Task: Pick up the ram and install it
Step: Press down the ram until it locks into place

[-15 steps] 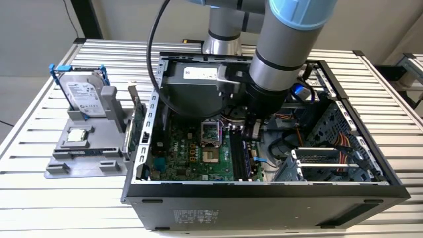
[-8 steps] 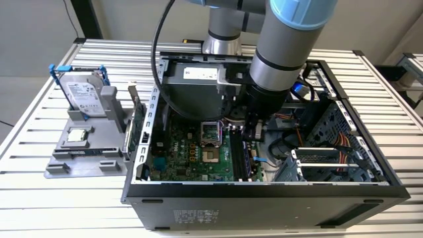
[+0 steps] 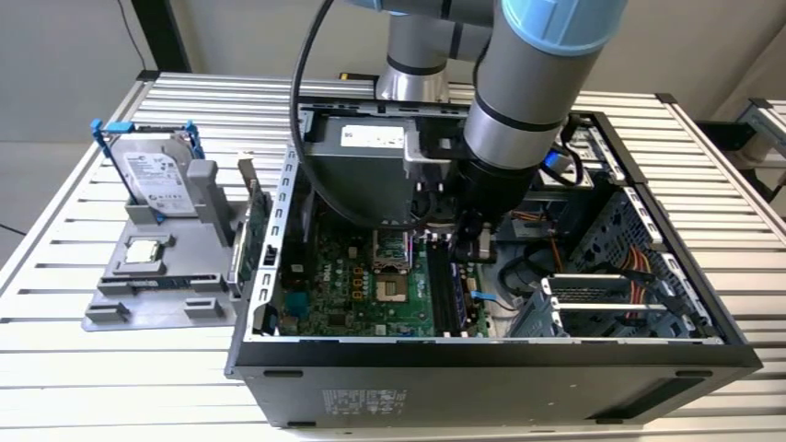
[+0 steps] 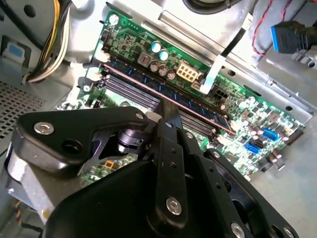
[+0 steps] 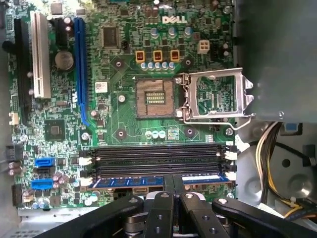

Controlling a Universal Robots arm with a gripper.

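**Open case on the desk, gripper over the slots**

The computer case (image 3: 491, 359) lies open on the desk (image 3: 74, 387). At the exterior view's left stands a holder (image 3: 154, 276) carrying a hard drive (image 3: 160, 180). Inside the case, the gripper (image 5: 173, 191) sits over the ram (image 5: 148, 181), seated in the slot beside the memory slots (image 5: 158, 159), near the CPU socket (image 5: 155, 97).

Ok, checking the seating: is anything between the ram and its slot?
Nothing visible. The ram lies in the row beside the empty memory slots, with the end effector tips meeting it mid-length.
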